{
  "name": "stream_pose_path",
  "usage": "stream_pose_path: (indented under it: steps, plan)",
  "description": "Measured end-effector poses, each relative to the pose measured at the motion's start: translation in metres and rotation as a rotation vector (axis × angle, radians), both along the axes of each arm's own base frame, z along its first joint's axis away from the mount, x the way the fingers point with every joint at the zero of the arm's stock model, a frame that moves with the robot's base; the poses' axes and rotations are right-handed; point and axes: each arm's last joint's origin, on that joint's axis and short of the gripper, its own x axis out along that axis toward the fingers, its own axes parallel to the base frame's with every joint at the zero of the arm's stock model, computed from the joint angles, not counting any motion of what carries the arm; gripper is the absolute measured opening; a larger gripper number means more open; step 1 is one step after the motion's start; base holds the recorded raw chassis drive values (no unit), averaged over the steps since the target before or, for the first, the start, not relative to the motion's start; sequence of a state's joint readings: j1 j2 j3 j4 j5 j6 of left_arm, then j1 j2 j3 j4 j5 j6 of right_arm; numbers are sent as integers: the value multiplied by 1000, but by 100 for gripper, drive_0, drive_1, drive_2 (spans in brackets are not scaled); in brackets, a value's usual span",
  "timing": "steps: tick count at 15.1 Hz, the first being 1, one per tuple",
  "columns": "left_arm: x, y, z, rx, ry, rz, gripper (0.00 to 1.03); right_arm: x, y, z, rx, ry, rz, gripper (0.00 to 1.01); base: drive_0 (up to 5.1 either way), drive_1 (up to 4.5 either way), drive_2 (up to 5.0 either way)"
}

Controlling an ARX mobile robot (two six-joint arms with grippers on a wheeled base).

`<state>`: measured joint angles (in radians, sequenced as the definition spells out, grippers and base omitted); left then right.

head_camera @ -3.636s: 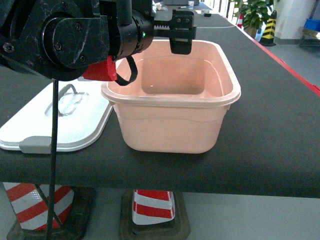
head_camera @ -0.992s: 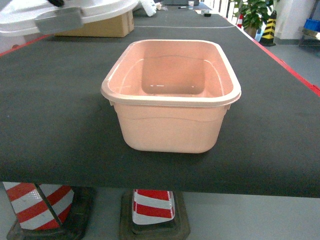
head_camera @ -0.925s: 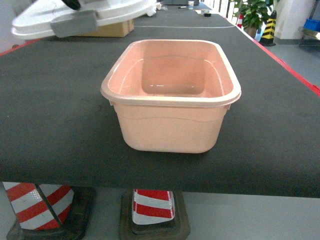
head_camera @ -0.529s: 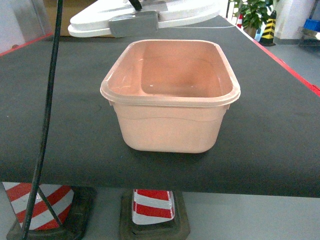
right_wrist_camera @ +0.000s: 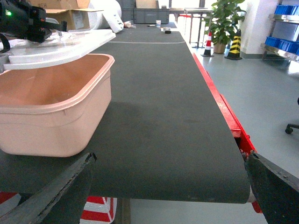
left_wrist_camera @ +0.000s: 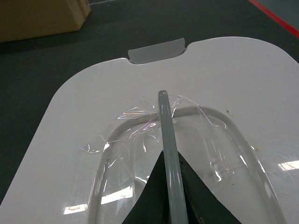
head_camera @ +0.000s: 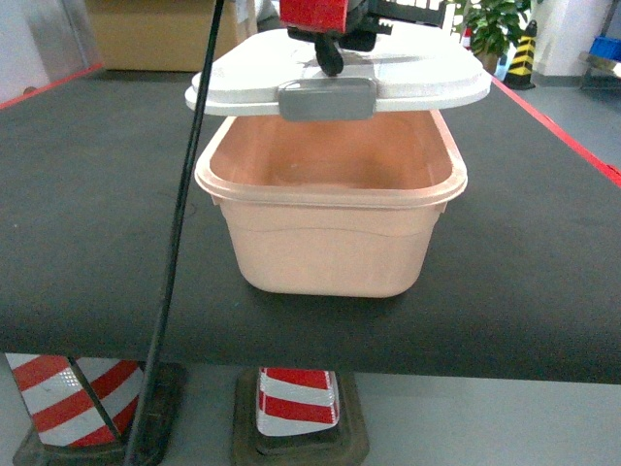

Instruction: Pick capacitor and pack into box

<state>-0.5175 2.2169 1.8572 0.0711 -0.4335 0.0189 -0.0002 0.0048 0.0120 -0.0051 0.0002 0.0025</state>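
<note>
The peach-pink box [head_camera: 330, 243] stands on the black table near its front edge, and what shows of its inside is bare. Its white lid [head_camera: 417, 73] hangs level just above the rim, grey latch [head_camera: 327, 99] facing me. My left gripper [head_camera: 330, 53] is shut on the lid's grey handle [left_wrist_camera: 167, 135], seen from above in the left wrist view, gripper [left_wrist_camera: 170, 161]. My right gripper [right_wrist_camera: 170, 172] stands open in front of the table's front edge, fingers [right_wrist_camera: 60, 186] wide apart, with the box [right_wrist_camera: 51, 116] at its left. The capacitor is out of view.
A brown cardboard carton [head_camera: 146, 34] sits at the back left of the table. A black cable [head_camera: 184, 223] hangs down in front of the box's left side. Striped cones [head_camera: 296, 403] stand under the table. The table's red edge [right_wrist_camera: 219, 102] runs along the right.
The lid lay on the table left of the box earlier. It was then held high at the far left, and has travelled right and come down over the box.
</note>
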Motion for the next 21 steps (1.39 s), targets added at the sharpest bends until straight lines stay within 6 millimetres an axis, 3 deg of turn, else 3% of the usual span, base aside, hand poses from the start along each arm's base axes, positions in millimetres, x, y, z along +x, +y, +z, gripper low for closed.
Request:
stream_pose_path:
  steps: [5,6,10,12,13,14,15,16,18,21]
  plan:
    - [-3,-5,-20,-2,52,12,2,0,0,0,0,0,0,98,0,0,0]
    - [-1,-6,-28,1,61,17,6,0,0,0,0,0,0,98,0,0,0]
    - [-1,-12,-47,-9,37,3,56,0,0,0,0,0,0,98,0,0,0]
    - [-13,-6,-29,-44,-45,-42,81,0,0,0,0,0,0,98,0,0,0]
    - [-35,21,41,-144,-227,-19,99,0,0,0,0,0,0,98,0,0,0]
    - [-50,43,74,-188,-312,7,98,0,0,0,0,0,0,98,0,0,0]
    - [-66,66,92,-213,-367,31,98,0,0,0,0,0,0,98,0,0,0]
    - [-77,86,89,-212,-383,62,98,0,0,0,0,0,0,98,0,0,0]
    - [-97,106,57,-128,-357,132,98,0,0,0,0,0,0,98,0,0,0]
    - [-109,113,59,-63,-356,154,98,0,0,0,0,0,0,98,0,0,0]
